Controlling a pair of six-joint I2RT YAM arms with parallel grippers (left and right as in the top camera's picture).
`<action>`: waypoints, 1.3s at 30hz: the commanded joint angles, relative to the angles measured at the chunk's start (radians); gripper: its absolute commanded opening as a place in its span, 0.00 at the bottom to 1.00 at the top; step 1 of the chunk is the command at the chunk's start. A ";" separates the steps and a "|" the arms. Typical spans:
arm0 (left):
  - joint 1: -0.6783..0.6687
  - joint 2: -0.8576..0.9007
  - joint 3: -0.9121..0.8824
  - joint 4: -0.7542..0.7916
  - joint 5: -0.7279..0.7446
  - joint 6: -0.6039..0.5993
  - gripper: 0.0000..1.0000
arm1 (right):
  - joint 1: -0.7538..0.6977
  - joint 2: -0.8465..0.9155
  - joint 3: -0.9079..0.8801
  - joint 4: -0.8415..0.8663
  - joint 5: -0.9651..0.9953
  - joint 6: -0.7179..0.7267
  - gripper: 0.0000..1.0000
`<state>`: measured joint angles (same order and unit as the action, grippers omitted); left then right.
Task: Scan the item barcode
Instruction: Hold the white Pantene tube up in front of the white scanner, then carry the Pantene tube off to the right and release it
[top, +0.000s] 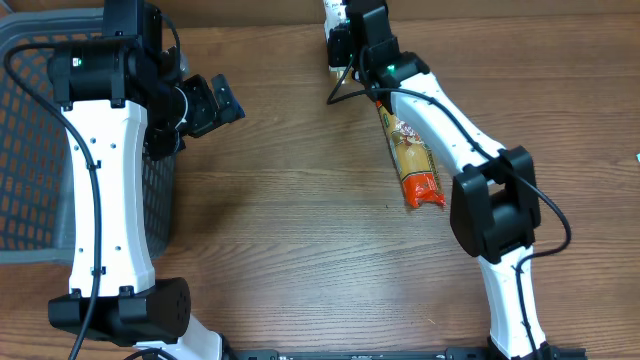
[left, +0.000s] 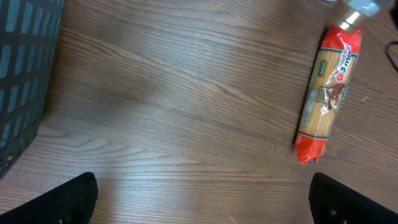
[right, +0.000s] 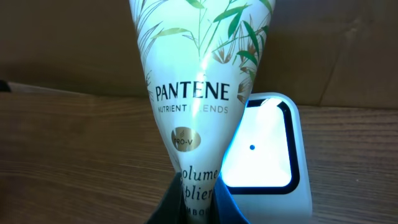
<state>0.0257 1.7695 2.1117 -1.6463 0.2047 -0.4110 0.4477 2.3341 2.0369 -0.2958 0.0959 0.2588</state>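
Two arms at one table (top: 300, 230) of brown wood-grain laminate, with matte boards running left to right.

Overhead view:
- Dark mesh basket (top: 30, 150) at the table's left edge, partly under the left arm.
- Left gripper (top: 222, 108) beside the basket, above bare wood, jaws spread wide and holding nothing.
- Right gripper (top: 340, 48) at the far edge of the table, clamped on a Pantene tube (top: 334, 14), which shows only as a pale sliver at the top of the frame.
- Pasta packet (top: 412, 160), orange-red ends and clear middle, flat on the wood right of centre, partly beneath the right arm.

Left wrist view:
- Bare wood fills most of the frame, with a soft sheen near the middle.
- Basket (left: 22, 74) in the upper left corner.
- Pasta packet (left: 326, 93) lies lengthwise at the right, well apart from the basket.
- Black fingertips (left: 68, 202) sit in the two lower corners, far apart.
- A blurred pale object at the top right edge cannot be identified.

Right wrist view:
- Pantene tube (right: 199, 81), white with green leaf print, pinched at its narrow end between the dark fingers (right: 180, 202) and widening away from them.
- Scanner (right: 264, 149), a white body with a dark-framed, brightly lit window, stands on the wood just beside and behind the tube, which overlaps its left edge.
- Plain brown wall (right: 62, 37) rises behind the table's far edge.
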 joint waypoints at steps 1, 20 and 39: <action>-0.007 -0.002 -0.002 0.002 -0.005 0.019 1.00 | 0.000 -0.014 0.024 0.048 0.061 0.003 0.04; -0.007 -0.002 -0.002 0.002 -0.005 0.019 1.00 | -0.482 -0.286 0.026 -0.397 0.061 0.161 0.04; -0.007 -0.002 -0.002 0.001 -0.005 0.019 1.00 | -1.083 -0.091 -0.037 -0.505 0.061 0.195 0.04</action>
<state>0.0257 1.7695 2.1117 -1.6459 0.2050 -0.4110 -0.6151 2.2055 2.0006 -0.8272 0.1539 0.4370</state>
